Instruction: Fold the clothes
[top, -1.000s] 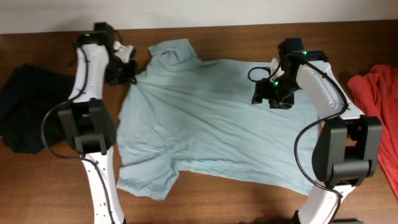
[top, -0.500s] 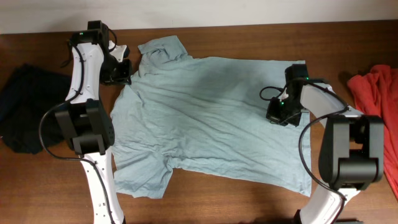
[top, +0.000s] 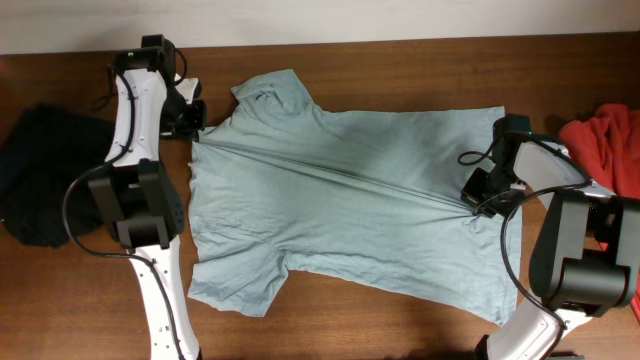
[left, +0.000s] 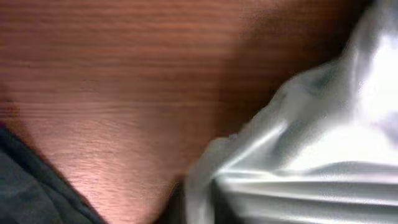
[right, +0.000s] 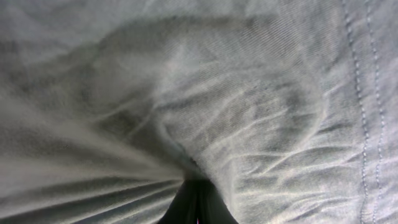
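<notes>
The clothes here are chiefly a pale grey-blue short-sleeved T-shirt (top: 340, 230), spread flat across the wooden table. A tight crease runs through it from my left gripper (top: 192, 128) at its upper left edge to my right gripper (top: 478, 196) near its right hem. In the left wrist view the shirt's edge (left: 298, 162) runs down into my left gripper (left: 199, 208), which is shut on it. In the right wrist view the fabric (right: 217, 93) bunches into a pinch at my right gripper (right: 198, 205), shut on the shirt.
A dark navy garment (top: 45, 170) lies heaped at the table's left end and shows at the left wrist view's corner (left: 31, 193). A red garment (top: 605, 160) lies at the right end. Bare wood (top: 400, 60) runs behind the shirt up to the wall.
My right gripper shut on the shirt and pulled it right and toward the front. The cloth has drawn taut between the two grippers. The left gripper shifted slightly left, then held.
</notes>
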